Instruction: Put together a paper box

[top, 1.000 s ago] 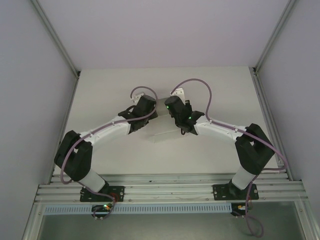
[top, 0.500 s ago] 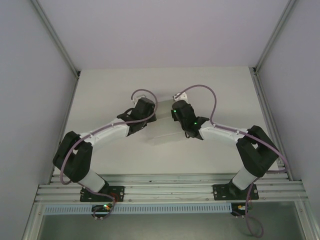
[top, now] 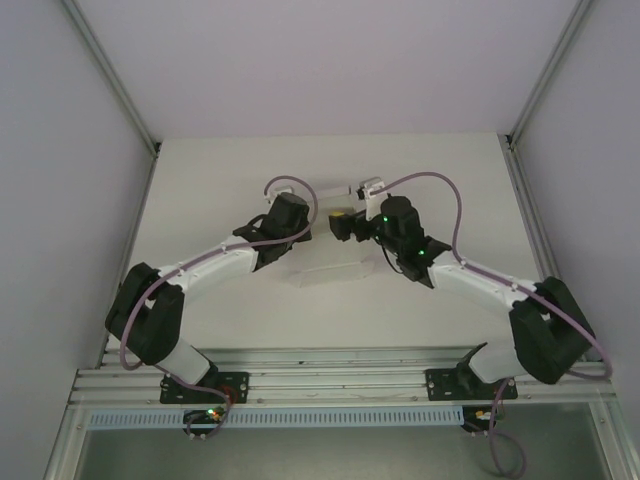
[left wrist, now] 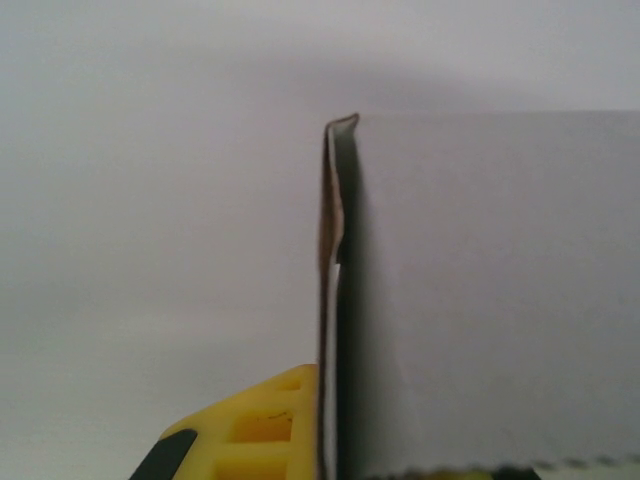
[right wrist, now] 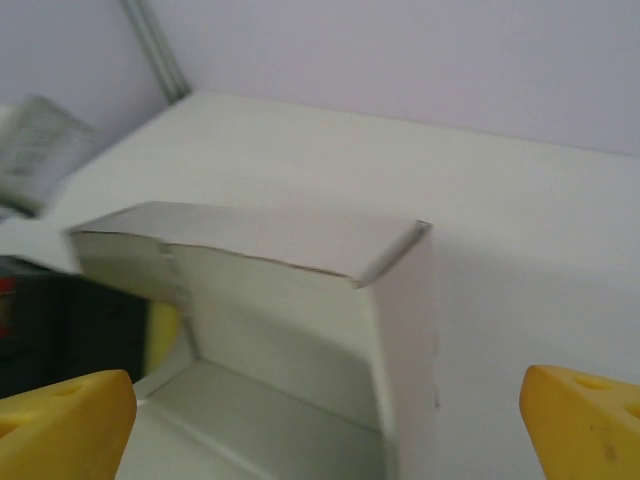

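Your left gripper (left wrist: 335, 440) pinched a paper box (right wrist: 300, 300) wall; right gripper (right wrist: 322, 415) gaped wide. Card looked flimsy, best held at a folded corner.

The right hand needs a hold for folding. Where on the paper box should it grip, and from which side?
On the paper box, probably the upright end wall, pinched across its thin edge from the open side: it stands free with room either side, and the right hand is open.
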You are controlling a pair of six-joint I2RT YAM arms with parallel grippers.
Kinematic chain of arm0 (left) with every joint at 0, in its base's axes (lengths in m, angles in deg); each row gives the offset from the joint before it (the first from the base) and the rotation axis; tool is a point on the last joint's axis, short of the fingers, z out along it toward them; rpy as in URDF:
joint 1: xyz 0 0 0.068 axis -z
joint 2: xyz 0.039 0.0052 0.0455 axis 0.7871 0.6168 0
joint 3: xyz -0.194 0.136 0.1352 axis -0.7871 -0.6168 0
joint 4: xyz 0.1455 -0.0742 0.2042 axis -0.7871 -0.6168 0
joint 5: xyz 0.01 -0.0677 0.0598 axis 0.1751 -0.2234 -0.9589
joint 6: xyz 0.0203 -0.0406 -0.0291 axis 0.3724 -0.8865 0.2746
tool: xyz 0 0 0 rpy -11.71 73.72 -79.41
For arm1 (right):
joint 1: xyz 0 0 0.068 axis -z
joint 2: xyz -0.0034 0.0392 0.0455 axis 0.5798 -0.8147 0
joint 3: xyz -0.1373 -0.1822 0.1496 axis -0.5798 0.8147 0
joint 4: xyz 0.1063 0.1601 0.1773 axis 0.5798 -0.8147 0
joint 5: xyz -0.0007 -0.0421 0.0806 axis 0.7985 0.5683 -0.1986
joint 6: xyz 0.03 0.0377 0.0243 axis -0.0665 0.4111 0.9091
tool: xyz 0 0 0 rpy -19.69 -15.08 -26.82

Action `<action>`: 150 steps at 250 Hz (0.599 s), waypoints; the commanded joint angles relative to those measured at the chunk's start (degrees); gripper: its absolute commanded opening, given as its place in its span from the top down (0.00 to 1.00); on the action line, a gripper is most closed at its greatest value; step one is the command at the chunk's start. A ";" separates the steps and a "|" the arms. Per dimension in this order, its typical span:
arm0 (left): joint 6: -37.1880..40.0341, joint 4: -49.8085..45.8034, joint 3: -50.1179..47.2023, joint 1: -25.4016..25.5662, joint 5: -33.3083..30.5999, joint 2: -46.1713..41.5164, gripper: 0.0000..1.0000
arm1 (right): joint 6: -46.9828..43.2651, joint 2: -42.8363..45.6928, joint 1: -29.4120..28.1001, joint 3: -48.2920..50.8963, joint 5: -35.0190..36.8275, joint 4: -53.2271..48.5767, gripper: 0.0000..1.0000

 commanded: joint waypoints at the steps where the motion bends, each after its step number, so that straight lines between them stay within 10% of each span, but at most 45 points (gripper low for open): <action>1: 8.45 -0.23 1.98 -2.33 4.87 -1.70 1.00 | 1.41 6.87 0.18 2.90 -4.58 2.06 0.01; 97: 59.09 -32.81 20.23 -13.90 33.25 4.59 1.00 | 16.25 22.53 18.58 2.41 2.84 -39.15 0.00; 150: 77.64 -48.65 36.02 -10.99 27.39 15.37 1.00 | 14.31 25.82 19.84 6.26 0.13 -41.27 0.01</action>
